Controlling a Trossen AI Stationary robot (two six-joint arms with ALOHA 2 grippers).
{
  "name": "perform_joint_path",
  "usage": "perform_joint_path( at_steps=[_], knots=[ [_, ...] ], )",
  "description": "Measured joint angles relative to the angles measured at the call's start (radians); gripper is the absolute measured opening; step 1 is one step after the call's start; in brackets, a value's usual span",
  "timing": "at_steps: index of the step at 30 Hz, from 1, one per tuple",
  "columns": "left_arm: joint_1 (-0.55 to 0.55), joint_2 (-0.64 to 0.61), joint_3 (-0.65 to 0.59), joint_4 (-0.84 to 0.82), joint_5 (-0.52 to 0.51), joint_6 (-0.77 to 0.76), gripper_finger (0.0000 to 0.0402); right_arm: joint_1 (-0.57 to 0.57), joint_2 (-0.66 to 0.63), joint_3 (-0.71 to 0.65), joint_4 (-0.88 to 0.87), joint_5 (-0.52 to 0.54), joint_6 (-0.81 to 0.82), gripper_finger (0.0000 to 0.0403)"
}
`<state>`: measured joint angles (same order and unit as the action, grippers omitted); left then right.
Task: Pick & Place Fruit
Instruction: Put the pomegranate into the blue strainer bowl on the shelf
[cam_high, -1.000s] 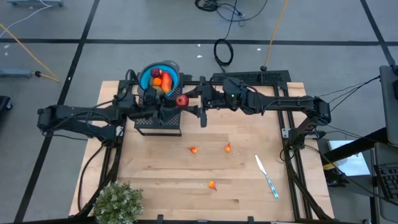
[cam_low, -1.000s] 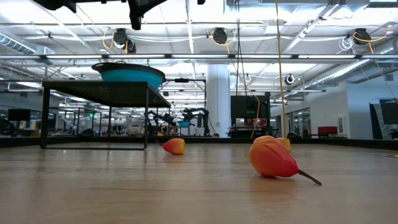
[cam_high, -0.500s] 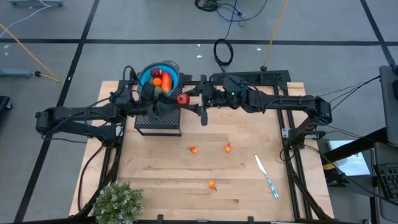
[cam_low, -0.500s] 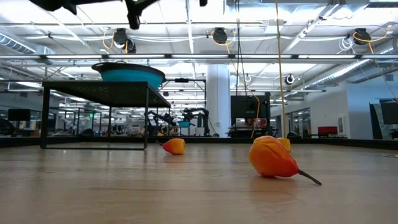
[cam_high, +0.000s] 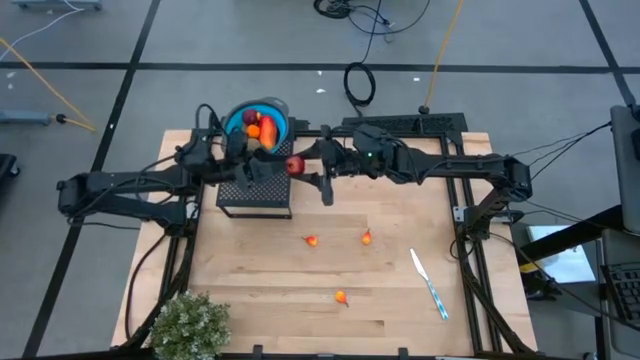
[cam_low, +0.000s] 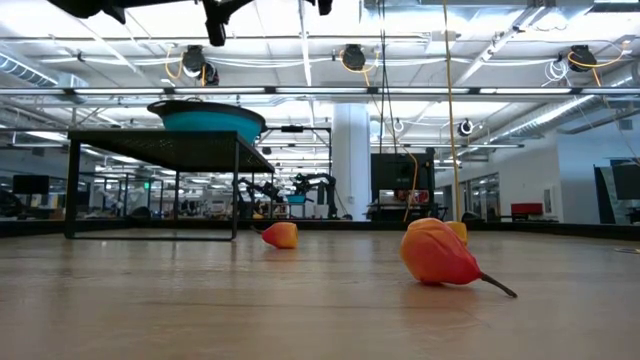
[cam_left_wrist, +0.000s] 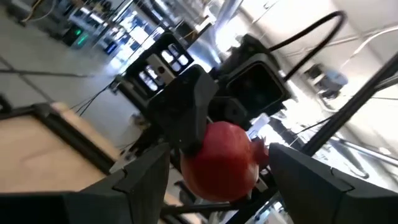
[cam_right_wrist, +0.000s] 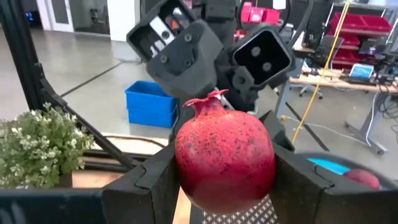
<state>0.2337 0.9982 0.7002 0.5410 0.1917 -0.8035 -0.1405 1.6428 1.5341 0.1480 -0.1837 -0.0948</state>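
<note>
In the high view's upper middle, we see the right gripper (cam_high: 296, 165) clamped on a round dark red pomegranate (cam_high: 293, 164), handing over; in the left wrist view, the left gripper (cam_left_wrist: 214, 165) brackets it, spread

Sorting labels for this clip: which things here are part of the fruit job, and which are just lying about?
Job:
- red pomegranate, clamped in the right gripper
- fruit in the blue bowl on the black stand
- three orange fruits on the table
- left gripper, open beside the pomegranate

Lying about:
- white and blue utensil
- green plant
</note>
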Motion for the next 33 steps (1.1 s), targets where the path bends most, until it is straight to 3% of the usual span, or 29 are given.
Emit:
perform_joint_path(
  at_steps=[5,21,33],
  knots=[
    [0.001,0.02,0.001,0.005,-0.008,0.009,0.0271,-0.003,-0.001,0.0,-0.001,0.0,0.0,0.0194],
    [0.0,0.144,0.001,0.234,0.026,-0.011,0.0272,-0.004,-0.002,0.002,0.006,0.004,0.0,0.0194],
    [0.003,0.156,0.001,0.247,0.028,-0.035,0.027,-0.003,-0.003,0.002,-0.001,0.003,0.006,0.0194]
  ],
)
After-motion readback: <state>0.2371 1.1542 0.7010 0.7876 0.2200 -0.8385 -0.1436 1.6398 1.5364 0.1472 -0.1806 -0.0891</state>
